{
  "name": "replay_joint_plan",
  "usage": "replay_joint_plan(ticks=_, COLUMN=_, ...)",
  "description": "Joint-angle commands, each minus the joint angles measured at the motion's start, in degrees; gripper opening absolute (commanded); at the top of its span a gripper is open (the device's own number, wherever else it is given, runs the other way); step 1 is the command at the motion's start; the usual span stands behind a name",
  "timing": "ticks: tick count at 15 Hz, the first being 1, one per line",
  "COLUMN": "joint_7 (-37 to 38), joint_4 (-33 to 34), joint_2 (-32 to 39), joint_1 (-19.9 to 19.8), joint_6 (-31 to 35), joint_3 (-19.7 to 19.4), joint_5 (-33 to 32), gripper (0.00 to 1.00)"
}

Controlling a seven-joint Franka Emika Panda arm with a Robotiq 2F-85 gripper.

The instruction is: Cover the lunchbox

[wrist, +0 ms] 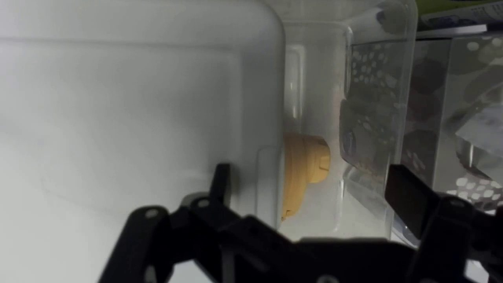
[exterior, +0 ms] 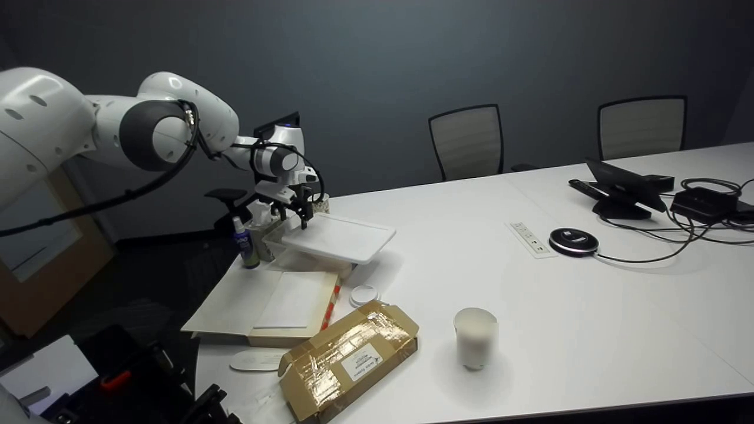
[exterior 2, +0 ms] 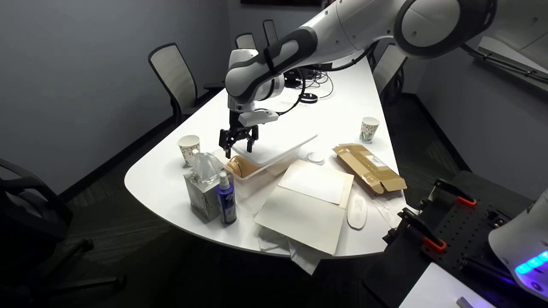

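Observation:
The lunchbox shows as a clear, shallow plastic box [exterior 2: 252,185], also in an exterior view [exterior: 321,263] and the wrist view [wrist: 322,220]. Its white lid [exterior: 341,237] lies shifted along it, tilted, one end overhanging the box; the end by the tissue box is uncovered. The lid also shows in an exterior view [exterior 2: 278,147] and the wrist view [wrist: 137,114]. An orange-tan item [wrist: 304,169] lies inside, partly hidden by the lid. My gripper [wrist: 310,182] is open and empty. One finger is over the lid, the other beyond the box's rim; contact with the lid cannot be told.
A tissue box [exterior 2: 203,199], blue spray bottle [exterior 2: 227,201] and paper cup [exterior 2: 188,149] stand close to the uncovered end. An open cream folder-like box [exterior 2: 304,209] lies alongside the lunchbox. A brown cardboard packet [exterior: 353,359] and another cup [exterior: 475,338] are farther off.

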Motion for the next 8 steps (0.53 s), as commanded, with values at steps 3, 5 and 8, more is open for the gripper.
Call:
replay_joint_plan(ticks=3, joint_7=-3.6, joint_4=4.0, joint_2=2.7, joint_1=-1.3, joint_6=-1.8, joint_3=3.1, joint_5=3.5, gripper=1.00)
replay_joint_plan(ticks=5, joint_7=-4.5, joint_4=4.6, joint_2=3.3, joint_1=-1.4, joint_6=-1.9, joint_3=3.7, joint_5=4.2, gripper=1.00)
replay_joint_plan(ticks=8, joint_7=-5.6, joint_4=5.7, joint_2=4.2, joint_1=-1.4, joint_6=-2.1, joint_3=4.8, joint_5=5.2, gripper=1.00)
